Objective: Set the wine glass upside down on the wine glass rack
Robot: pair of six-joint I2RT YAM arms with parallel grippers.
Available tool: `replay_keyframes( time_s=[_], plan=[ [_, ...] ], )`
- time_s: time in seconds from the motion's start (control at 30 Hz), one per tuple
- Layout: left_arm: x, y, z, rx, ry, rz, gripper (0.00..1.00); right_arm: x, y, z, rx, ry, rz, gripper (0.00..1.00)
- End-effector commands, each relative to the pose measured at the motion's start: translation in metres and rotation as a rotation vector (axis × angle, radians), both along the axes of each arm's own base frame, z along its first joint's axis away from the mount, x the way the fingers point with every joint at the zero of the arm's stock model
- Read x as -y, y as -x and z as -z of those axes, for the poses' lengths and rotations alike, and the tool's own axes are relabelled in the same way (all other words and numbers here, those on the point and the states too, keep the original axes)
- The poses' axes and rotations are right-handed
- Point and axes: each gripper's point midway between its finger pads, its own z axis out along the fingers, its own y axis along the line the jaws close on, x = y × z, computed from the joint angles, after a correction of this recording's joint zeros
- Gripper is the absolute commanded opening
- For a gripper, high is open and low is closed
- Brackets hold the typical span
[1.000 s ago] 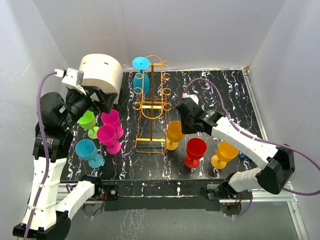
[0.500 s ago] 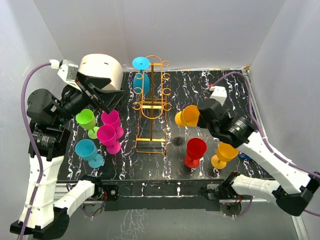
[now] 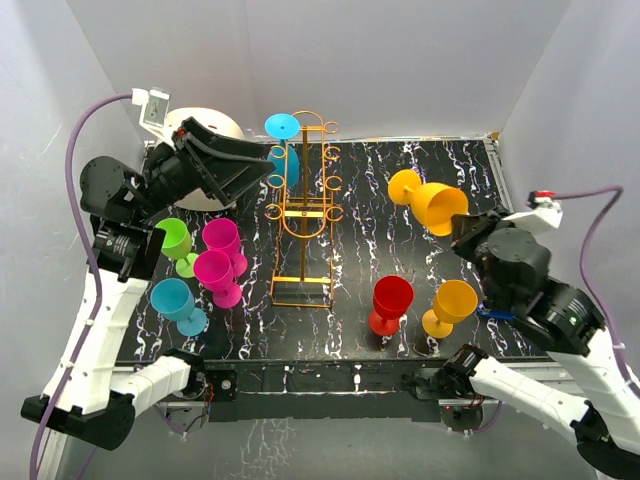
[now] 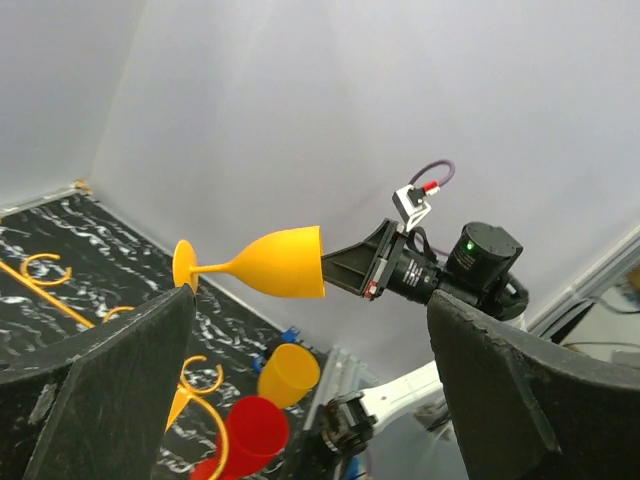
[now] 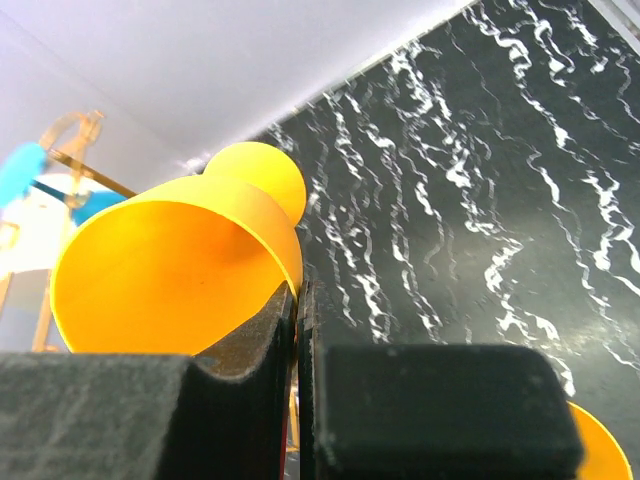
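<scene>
One orange glass (image 3: 430, 200) hangs in the air right of the rack (image 3: 305, 215), well apart from it, on its side w/ foot twd the rack. The right gripper (image 3: 462, 228) is clamped on its rim. Left gripper (image 3: 248, 180) gapes wide, holding nothing, raised by the rack's upper left near a blue glass (image 3: 283, 126) already hung foot-up. Step in hand, prob.: carry and turn. Next move calls for rolling the bowl mouth-down and sliding the stem into a free hook — w/o nudging the rack.
</scene>
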Motion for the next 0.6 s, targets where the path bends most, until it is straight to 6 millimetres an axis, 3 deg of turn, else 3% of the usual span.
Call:
replay_keyframes(
  time_s=[0.0,0.23,0.4,0.57],
  plan=[
    [0.009,0.002,-0.02,-0.091,0.137,0.061,0.98,0.009,0.004,-0.053,0.193,-0.186,0.034,0.0],
    [0.049,-0.016,-0.013,-0.244,0.203,0.095,0.96,0.003,0.021,-0.111,0.42,-0.333,-0.092,0.0],
    [0.074,-0.021,-0.02,-0.328,0.317,0.113,0.96,-0.018,0.026,-0.136,0.494,-0.42,-0.21,0.0],
    [0.09,-0.03,-0.017,-0.431,0.431,0.082,0.94,-0.04,0.024,-0.148,0.535,-0.486,-0.295,0.0]
  ],
)
